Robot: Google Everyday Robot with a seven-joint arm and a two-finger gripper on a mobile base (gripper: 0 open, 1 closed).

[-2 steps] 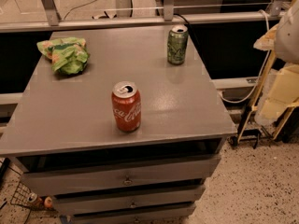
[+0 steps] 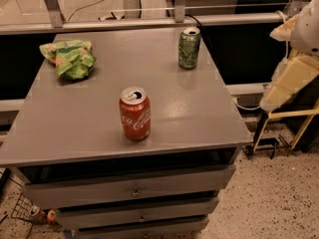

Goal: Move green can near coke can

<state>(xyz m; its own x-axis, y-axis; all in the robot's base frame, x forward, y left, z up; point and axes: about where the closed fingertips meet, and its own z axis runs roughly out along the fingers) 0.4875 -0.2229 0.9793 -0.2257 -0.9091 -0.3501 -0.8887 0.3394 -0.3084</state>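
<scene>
In my one camera view the green can (image 2: 189, 48) stands upright near the far right edge of the table (image 2: 75, 126), well apart from the coke can (image 2: 134, 113) at the front middle, so I judge the move not yet begun. The pale arm (image 2: 291, 76) shows, off to the table's right. The gripper is in sight there, and it is spread open.

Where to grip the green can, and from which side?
Likely mid-body of the green can, from the right: it stands upright at the table's far right, its round wall free all round. The gripper hangs off the table's right side.
</scene>
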